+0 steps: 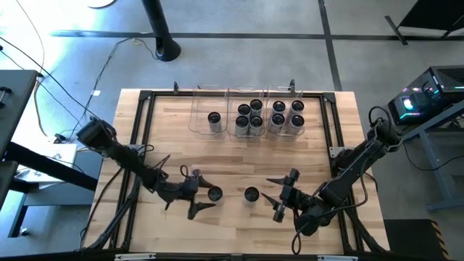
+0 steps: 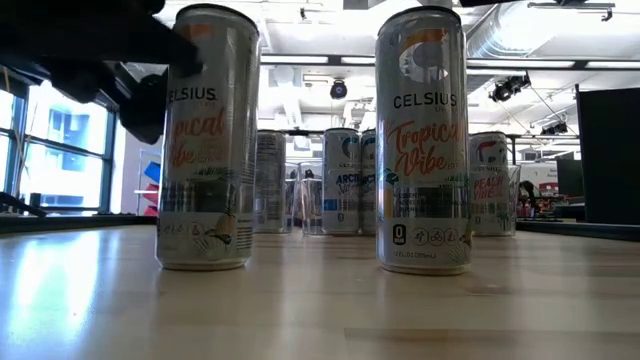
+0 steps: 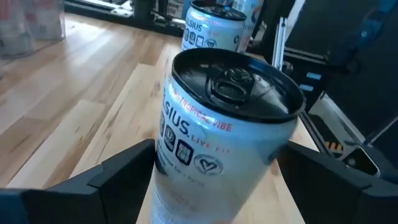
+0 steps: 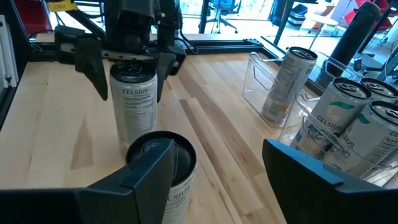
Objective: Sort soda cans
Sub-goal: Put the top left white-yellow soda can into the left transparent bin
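Note:
Two soda cans stand upright on the wooden table near its front edge. My left gripper (image 1: pixel 204 192) is open around the left can (image 1: pixel 214 194), one finger (image 3: pixel 118 174) on each side of its upper half; the right wrist view shows narrow gaps beside the can (image 4: pixel 132 102). My right gripper (image 1: pixel 270 191) is open and hangs just right of the other can (image 1: pixel 251 194), which shows partly behind one of its fingers (image 4: pixel 146 177). Both cans (image 2: pixel 208 140) (image 2: pixel 422 140) read pale silver with orange lettering.
Three clear bins (image 1: pixel 246 93) stand side by side at the table's far edge. The left one holds one can (image 1: pixel 214 118); the middle (image 1: pixel 249 114) and right (image 1: pixel 288 114) ones each hold several cans. Bare wood lies between bins and arms. A black frame (image 1: pixel 138 138) edges the table.

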Robot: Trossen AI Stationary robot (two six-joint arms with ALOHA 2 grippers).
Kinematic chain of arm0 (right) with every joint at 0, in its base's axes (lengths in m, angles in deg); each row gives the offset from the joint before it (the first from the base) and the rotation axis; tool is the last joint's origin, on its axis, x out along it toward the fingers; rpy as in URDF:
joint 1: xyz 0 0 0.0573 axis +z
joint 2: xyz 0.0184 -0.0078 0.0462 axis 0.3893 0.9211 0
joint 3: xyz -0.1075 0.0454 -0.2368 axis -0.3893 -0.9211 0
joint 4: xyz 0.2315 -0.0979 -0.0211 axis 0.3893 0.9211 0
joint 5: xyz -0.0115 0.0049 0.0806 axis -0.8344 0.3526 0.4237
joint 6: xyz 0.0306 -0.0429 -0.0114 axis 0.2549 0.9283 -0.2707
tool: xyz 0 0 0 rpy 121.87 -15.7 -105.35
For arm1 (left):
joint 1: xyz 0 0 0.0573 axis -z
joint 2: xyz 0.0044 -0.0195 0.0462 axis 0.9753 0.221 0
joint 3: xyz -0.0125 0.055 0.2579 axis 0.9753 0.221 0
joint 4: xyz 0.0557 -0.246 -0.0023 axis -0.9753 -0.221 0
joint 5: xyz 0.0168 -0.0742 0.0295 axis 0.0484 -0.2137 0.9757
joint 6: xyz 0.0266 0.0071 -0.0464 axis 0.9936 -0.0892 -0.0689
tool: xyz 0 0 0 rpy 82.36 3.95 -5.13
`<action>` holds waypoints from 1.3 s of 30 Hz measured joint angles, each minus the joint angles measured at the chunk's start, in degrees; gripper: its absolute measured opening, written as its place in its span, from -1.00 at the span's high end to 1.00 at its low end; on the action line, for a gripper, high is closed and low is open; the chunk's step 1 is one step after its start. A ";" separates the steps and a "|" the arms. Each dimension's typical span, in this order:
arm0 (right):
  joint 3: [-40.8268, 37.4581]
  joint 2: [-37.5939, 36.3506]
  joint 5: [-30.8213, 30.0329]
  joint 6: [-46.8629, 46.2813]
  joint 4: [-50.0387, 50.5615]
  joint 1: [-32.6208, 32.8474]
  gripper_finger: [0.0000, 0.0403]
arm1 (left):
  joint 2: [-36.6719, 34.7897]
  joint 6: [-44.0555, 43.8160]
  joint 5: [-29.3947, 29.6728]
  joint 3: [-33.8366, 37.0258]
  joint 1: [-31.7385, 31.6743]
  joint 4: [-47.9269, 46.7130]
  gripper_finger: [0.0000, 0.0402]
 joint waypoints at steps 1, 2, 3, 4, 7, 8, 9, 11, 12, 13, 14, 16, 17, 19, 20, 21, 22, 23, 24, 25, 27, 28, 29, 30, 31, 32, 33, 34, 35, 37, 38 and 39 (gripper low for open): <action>0.00 0.00 0.00 0.00 0.00 0.00 -0.18 | 1.07 0.22 0.10 -0.31 -0.18 1.53 -0.64; 0.00 0.00 0.02 0.00 0.00 0.00 -0.18 | 2.04 0.63 0.09 -0.74 -0.36 2.48 -0.64; 0.00 0.00 0.02 0.00 0.00 0.00 -0.18 | 2.92 1.07 0.13 -1.46 -0.44 2.91 -0.63; 0.00 0.00 0.01 -0.04 -0.05 0.00 -0.18 | 3.81 1.59 0.31 -2.36 -0.64 3.06 -0.63; 0.00 0.00 0.02 -0.08 -0.07 0.00 -0.18 | 6.32 4.52 0.50 -5.08 -0.86 3.01 -0.63; 0.00 0.00 0.02 -0.08 -0.09 0.00 -0.18 | 7.04 5.87 0.42 -6.08 -1.08 2.96 -0.63; 0.00 0.00 0.02 -0.02 -0.07 0.00 -0.18 | 7.57 7.21 0.34 -6.96 -1.08 2.96 -0.63; 0.00 0.00 0.02 -0.02 -0.09 0.00 -0.18 | 8.26 9.10 0.45 -8.58 -1.10 2.99 -0.63; 0.00 0.00 0.02 -0.02 -0.13 0.00 -0.18 | 8.45 9.93 0.41 -9.21 -1.09 3.00 -0.63; 0.00 0.00 0.02 -0.02 -0.15 0.00 -0.18 | 8.47 10.38 0.36 -9.73 -1.08 2.69 -0.63; 0.00 0.00 0.07 -0.02 -0.17 0.00 -0.18 | 8.47 10.47 0.39 -10.19 -1.08 2.45 -0.63; 0.00 0.00 0.11 -0.02 -0.26 0.04 -0.18 | 8.44 10.49 0.39 -10.81 -1.08 2.39 -0.63; 0.00 0.00 0.12 -0.02 -0.29 0.04 -0.18 | 8.44 10.54 0.41 -10.97 -1.08 2.29 -0.62; 0.00 0.00 0.20 -0.02 -0.33 0.04 -0.18 | 8.44 10.55 0.39 -11.11 -1.15 2.00 -0.57; 0.00 0.00 0.31 -0.02 -0.33 0.04 -0.18 | 8.42 10.53 0.41 -11.11 -1.19 1.50 -0.53; 0.00 0.00 0.30 -0.02 -0.35 0.04 -0.18 | 8.38 10.38 0.43 -11.11 -1.27 0.93 -0.48; 0.00 0.00 0.30 -0.02 -0.35 0.04 -0.18 | 8.17 10.08 0.55 -11.11 -1.35 0.22 -0.42; 0.00 0.00 0.31 -0.02 -0.35 0.04 -0.18 | 7.81 9.82 0.85 -11.11 -1.37 -0.74 -0.35; 0.00 0.00 0.31 -0.02 -0.35 0.04 -0.18 | 7.38 9.17 1.34 -11.11 -1.47 -1.46 -0.28; 0.00 0.00 0.31 -0.02 -0.36 0.04 -0.18 | 6.69 8.62 1.83 -11.10 -1.53 -2.55 -0.22; 0.00 0.00 0.31 -0.03 -0.37 0.04 -0.18 | 4.42 7.71 3.37 -11.03 -1.54 -6.12 -0.19; 0.00 0.00 0.31 -0.14 -0.37 0.04 -0.18 | 2.88 7.36 5.17 -10.98 -1.53 -7.79 -0.19; 0.00 0.00 0.31 -0.14 -0.37 0.04 -0.18 | 1.10 6.81 8.45 -11.00 -1.45 -9.60 -0.19; 0.00 0.00 0.31 -0.13 -0.37 0.04 -0.18 | -1.14 6.38 12.66 -11.00 -1.24 -12.02 -0.19; 0.00 0.00 0.31 -0.16 -0.35 0.04 -0.18 | -3.48 6.86 18.06 -11.00 -0.81 -14.67 -0.19; 0.00 0.00 0.31 -0.17 -0.37 0.04 -0.18 | -5.69 7.62 23.77 -11.00 -0.77 -17.42 -0.19; 0.00 0.00 0.31 -0.15 -0.37 0.04 -0.18 | -7.85 8.43 28.91 -11.00 -0.83 -20.10 -0.19; 0.00 0.00 0.31 -0.17 -0.36 0.04 -0.18 | -10.13 9.05 33.09 -10.79 -1.17 -22.56 -0.19; 0.00 0.00 0.31 -0.16 -0.37 0.04 -0.18 | -12.37 10.22 36.60 -10.48 -1.95 -24.68 -0.19; 0.00 0.00 0.28 0.01 -0.36 0.04 -0.18 | -17.19 15.04 40.24 -9.88 -5.27 -26.68 -0.19; 0.00 0.00 0.28 0.30 -0.35 0.04 -0.18 | -19.93 17.27 39.85 -9.51 -7.81 -26.90 -0.19; 0.00 0.00 0.28 0.60 -0.38 0.04 -0.18 | -22.55 19.11 37.54 -9.17 -10.81 -27.04 -0.19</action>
